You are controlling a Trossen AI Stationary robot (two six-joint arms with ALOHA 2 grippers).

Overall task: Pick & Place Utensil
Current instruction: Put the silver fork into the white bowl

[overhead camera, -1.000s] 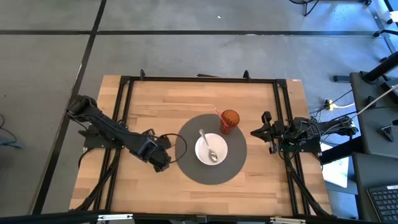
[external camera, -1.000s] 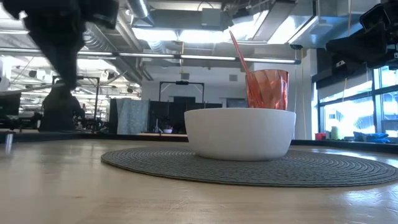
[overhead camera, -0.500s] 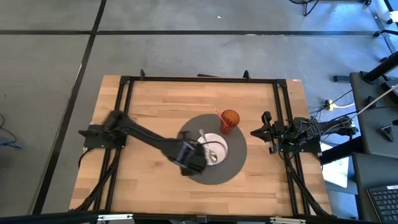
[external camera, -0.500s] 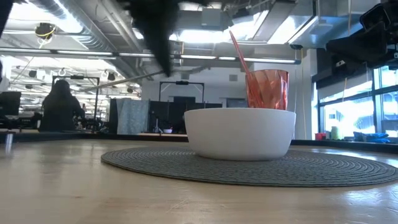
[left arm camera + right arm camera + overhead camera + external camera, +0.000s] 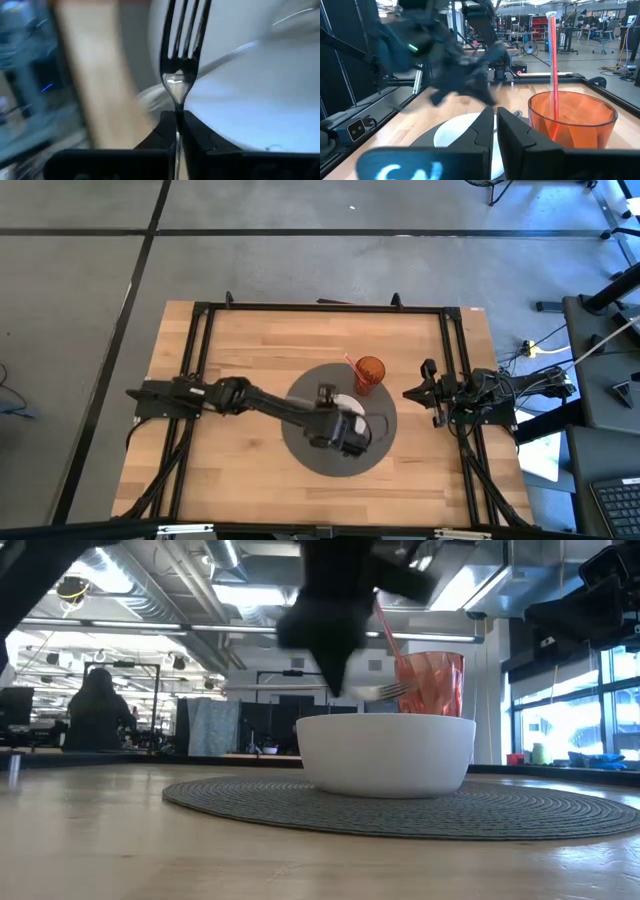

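A white bowl (image 5: 385, 755) stands on a round grey placemat (image 5: 335, 465) mid-table. An orange cup (image 5: 369, 372) with a red straw stands on the mat's far right. My left gripper (image 5: 348, 435) reaches over the bowl from the table's left and hides most of it from above. It is shut on a silver fork (image 5: 182, 45). The fork's tines (image 5: 395, 690) show just above the bowl's rim. A thin silver handle (image 5: 235, 50) shows blurred in the bowl. My right gripper (image 5: 495, 125) is shut and waits at the table's right side, level, facing the cup. My left gripper pinches the fork's handle just behind the neck (image 5: 176, 106) between its two fingers. The fork lies across the fingers, its tines sticking out to one side. The fingers slant down from the table's left. The fork is lifted clear, above the bowl.
A black metal frame (image 5: 320, 308) runs round the wooden tabletop. Bare wood lies on the near side and the far left of the mat. In the low view a person (image 5: 97, 705) sits far off in the room behind the table.
My left gripper has swept toward the table's right edge, from left of the placemat to above the bowl, and its wrist has rolled on the way. The fork's tines now show over the bowl's rim in the low view.
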